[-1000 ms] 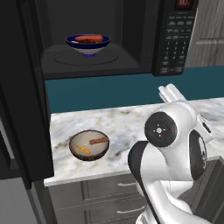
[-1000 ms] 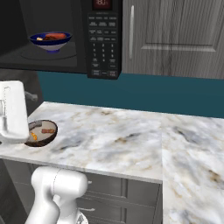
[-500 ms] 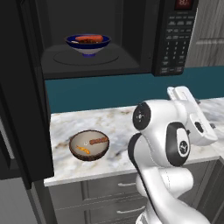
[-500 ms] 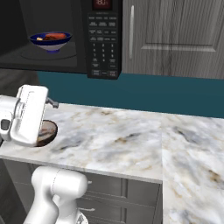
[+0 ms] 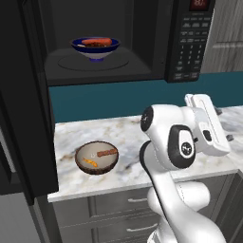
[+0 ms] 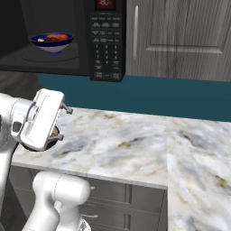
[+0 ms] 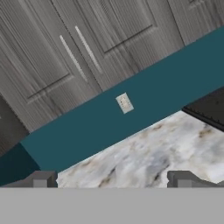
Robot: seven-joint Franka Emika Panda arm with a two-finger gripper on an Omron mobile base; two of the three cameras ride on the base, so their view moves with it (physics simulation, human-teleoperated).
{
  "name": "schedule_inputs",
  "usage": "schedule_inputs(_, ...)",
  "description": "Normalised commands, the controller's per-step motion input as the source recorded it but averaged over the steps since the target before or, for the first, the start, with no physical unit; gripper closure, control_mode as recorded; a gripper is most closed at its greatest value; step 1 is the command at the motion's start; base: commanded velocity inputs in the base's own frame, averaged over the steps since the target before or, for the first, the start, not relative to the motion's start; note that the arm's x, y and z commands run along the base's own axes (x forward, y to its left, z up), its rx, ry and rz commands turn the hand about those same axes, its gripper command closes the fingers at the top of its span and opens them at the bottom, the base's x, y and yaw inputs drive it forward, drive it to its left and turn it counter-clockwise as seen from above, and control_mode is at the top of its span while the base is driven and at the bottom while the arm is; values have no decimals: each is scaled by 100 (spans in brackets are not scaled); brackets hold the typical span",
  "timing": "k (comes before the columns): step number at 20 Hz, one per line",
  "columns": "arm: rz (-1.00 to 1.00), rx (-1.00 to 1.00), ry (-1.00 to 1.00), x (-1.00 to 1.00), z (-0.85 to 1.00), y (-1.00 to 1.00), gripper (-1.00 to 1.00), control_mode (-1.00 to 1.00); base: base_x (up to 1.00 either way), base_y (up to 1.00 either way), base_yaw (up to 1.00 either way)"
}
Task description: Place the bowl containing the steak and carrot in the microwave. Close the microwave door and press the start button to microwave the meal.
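The dark-blue bowl (image 5: pixel 95 49) (image 6: pixel 52 42) sits on the turntable inside the black microwave (image 5: pixel 188 46) (image 6: pixel 107 43). An orange-red carrot (image 5: pixel 97 41) (image 6: pixel 57 36) lies across its top; the steak beside it is too dark to make out. The microwave door (image 5: pixel 23 99) stands swung wide open at the left. My gripper (image 5: pixel 226 124) (image 6: pixel 63 122) hangs open and empty above the counter, below and to the right of the oven, well away from the bowl. In the hand view its fingertips (image 7: pixel 42 178) stand far apart over marble.
A brown bowl (image 5: pixel 97 157) with small food scraps rests on the marble counter (image 6: pixel 135 140) below the cavity. The keypad panel with red display (image 6: pixel 104 3) is at the oven's right. Grey cabinets (image 6: pixel 180 36), a teal backsplash and a wall outlet (image 7: pixel 124 103) lie beyond.
The arm has folded and turned, carrying the hand lower and to the right, out over the counter. The blue bowl and the door have not moved.
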Motion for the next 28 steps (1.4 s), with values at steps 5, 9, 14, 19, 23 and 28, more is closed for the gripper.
schedule_inputs(5, 0, 0, 0, 0, -5, 0, -100, -100, 0, 0, 0)
schedule_inputs(9, 0, 0, 0, 0, -5, 0, -100, -100, 0, 0, 0)
schedule_inputs(14, 0, 0, -1, 9, 0, 0, -100, -100, 0, 0, 0)
schedule_inputs(19, 0, 0, -24, 22, -1, 4, -100, -100, 0, 0, 0)
schedule_inputs(23, -3, 7, -45, 19, 0, 8, -100, -100, 0, 0, 0)
schedule_inputs(28, 0, 26, -58, 4, 1, 2, -100, -100, 0, 0, 0)
